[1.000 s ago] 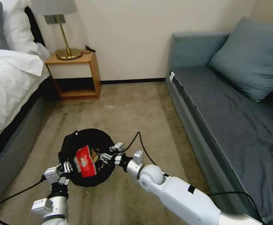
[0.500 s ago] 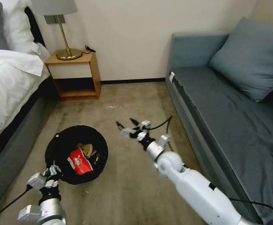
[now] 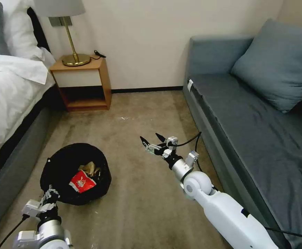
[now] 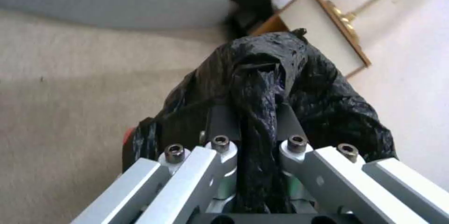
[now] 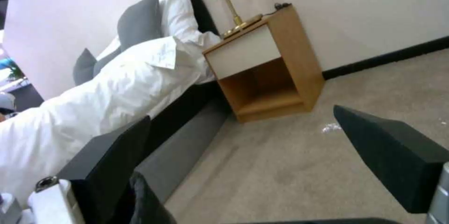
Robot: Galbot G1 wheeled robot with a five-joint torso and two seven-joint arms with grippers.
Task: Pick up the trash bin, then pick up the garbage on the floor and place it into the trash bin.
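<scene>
Black crinkly plastic lines the trash bin (image 3: 75, 173), which you see at about 8 o'clock in the head view, over the carpet (image 3: 140, 193) beside the bed (image 3: 5, 103). Your left gripper (image 3: 49, 195) is clenched on the bag's folded rim at the bin's 7 o'clock edge. Inside lie the red snack packet (image 3: 82, 181) and crumpled tan paper (image 3: 90, 168). Your right gripper (image 3: 151, 142) hangs near centre, at 3 o'clock from the bin and well apart, fingers (image 5: 393, 154) spread and holding nothing

Round low trash bin (image 3: 59, 166) lined with crinkly black bag, over beige carpet beside the bed. Inside, red snack packet (image 3: 82, 181) lying flat, touching crumpled tan paper (image 3: 90, 168).
</scene>
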